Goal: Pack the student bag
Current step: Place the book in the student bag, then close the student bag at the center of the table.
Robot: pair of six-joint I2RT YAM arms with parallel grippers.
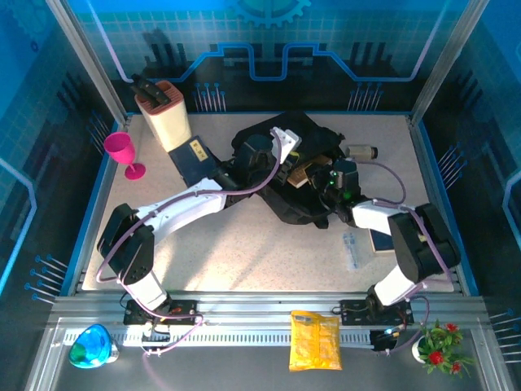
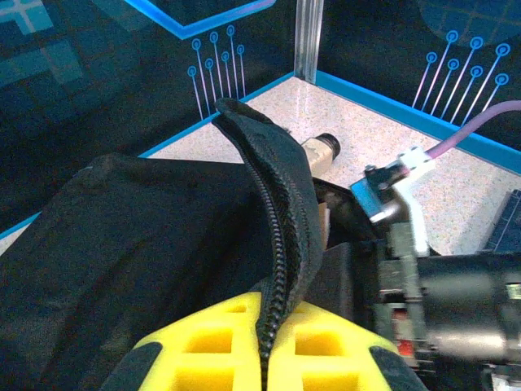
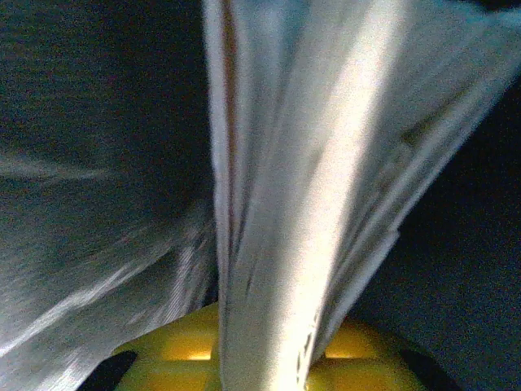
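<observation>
Student bag [image 1: 309,134] is laid on the worktop [image 1: 244,244], centre-rear, between the two wrists. In the top view its long axis is seen running diagonally, rear-left to near-right; which end is the top cannot be told. The mouth is turned upward, and a tan flat item [image 1: 297,175] is seen in the gap.

Left arm [image 1: 187,204] is reached in from the near left. Left jaws are clamped together on the bag's zipper edge [image 2: 281,244], which is held up as an upright ridge, with the teeth facing the left wrist camera.

Right arm [image 1: 407,236] is reached in from the near right. Right jaws are nipped on a pale sheaf [image 3: 285,204], paper-like and too blurred to be identified, with dark fabric seen around it.

Metal cylinder [image 1: 358,151] is lying just beside the bag's right-rear edge. Dark blue notebook [image 1: 195,159] is lying just left of the bag. Beige block [image 1: 167,122] and pink goblet [image 1: 122,151] are placed farther left. Clear packet [image 1: 350,248] is lying near the right arm.
</observation>
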